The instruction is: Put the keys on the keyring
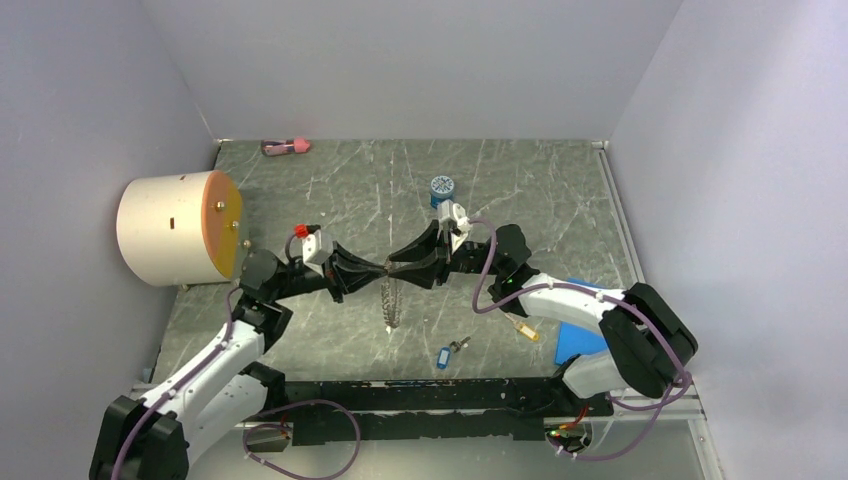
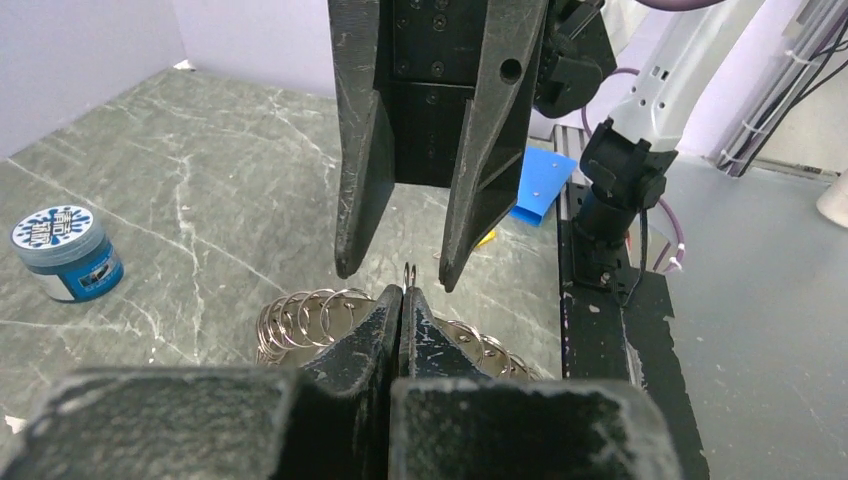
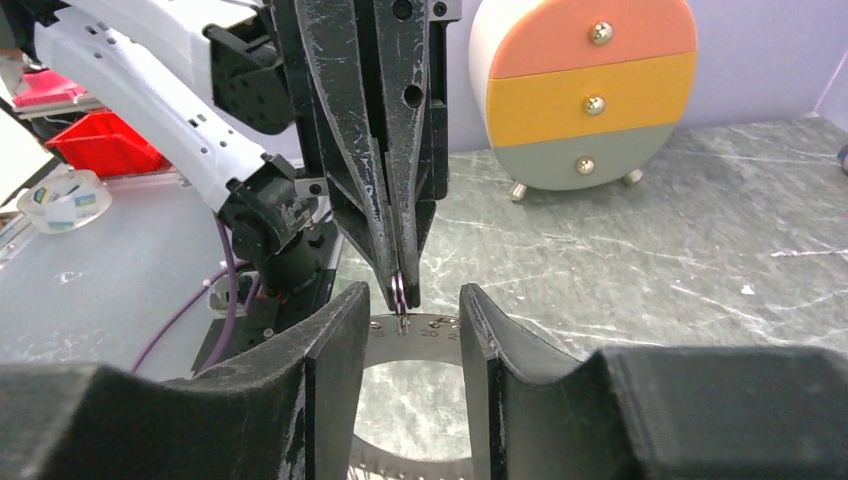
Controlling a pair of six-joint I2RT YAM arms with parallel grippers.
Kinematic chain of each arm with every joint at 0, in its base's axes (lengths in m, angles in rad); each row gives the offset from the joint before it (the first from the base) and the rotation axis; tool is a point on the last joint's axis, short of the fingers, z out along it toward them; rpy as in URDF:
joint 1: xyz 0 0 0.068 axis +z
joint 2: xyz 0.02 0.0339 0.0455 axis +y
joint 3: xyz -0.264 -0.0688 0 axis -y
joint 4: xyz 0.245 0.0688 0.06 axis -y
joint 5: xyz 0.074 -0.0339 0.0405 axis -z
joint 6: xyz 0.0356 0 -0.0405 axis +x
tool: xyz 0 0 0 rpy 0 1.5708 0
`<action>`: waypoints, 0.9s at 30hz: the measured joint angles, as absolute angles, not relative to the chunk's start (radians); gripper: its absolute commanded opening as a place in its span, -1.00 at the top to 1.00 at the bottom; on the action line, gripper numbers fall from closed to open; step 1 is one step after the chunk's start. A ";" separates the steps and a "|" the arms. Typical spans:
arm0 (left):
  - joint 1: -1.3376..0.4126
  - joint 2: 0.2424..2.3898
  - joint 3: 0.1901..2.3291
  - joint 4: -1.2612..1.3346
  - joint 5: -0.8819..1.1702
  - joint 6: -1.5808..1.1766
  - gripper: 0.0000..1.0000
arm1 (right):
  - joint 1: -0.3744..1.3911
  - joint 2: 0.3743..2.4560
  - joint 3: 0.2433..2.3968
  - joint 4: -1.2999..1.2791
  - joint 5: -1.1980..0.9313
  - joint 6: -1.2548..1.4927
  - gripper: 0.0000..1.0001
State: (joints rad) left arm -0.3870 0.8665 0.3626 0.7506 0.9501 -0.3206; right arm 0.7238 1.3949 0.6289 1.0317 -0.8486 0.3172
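Note:
The keyring, a flat greyish metal loop carrying several small wire rings, hangs from my left gripper. In the left wrist view my left gripper is shut on one small wire ring of the keyring. My right gripper is open and faces it tip to tip, with its fingers on either side of the left tips and the keyring. The blue-headed key and the yellow-headed key lie on the table near the front, apart from both grippers.
A round blue jar stands behind the grippers. A round drawer unit is at the left. A pink object lies at the back wall. A blue flat piece lies under the right arm. A black rail runs along the front.

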 measured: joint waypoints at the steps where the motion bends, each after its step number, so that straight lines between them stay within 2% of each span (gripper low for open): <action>1: -0.388 0.859 0.375 0.710 0.951 -0.300 0.95 | 0.724 1.394 0.629 1.032 -0.846 0.315 0.15; 6: -0.391 0.844 0.442 0.515 0.963 -0.200 0.95 | 0.724 1.394 0.629 1.021 -0.847 0.310 0.32; 10: -0.395 0.844 0.477 0.414 0.969 -0.136 0.95 | 0.724 1.406 0.641 1.013 -0.868 0.303 0.68; 15: -0.396 0.844 0.484 0.356 0.971 -0.097 0.95 | 0.724 1.428 0.654 1.002 -0.902 0.298 1.00; 20: -0.397 0.844 0.484 0.344 0.970 -0.093 0.94 | 0.723 1.434 0.657 0.992 -0.922 0.291 1.00; 22: -0.397 0.841 0.484 0.339 0.967 -0.093 0.84 | 0.723 1.434 0.657 0.992 -0.922 0.290 1.00; 24: -0.397 0.833 0.483 0.333 0.962 -0.093 0.49 | 0.723 1.434 0.657 0.995 -0.921 0.291 1.00; 27: -0.396 0.813 0.477 0.334 0.944 -0.093 0.32 | 0.723 1.432 0.657 0.996 -0.921 0.294 1.00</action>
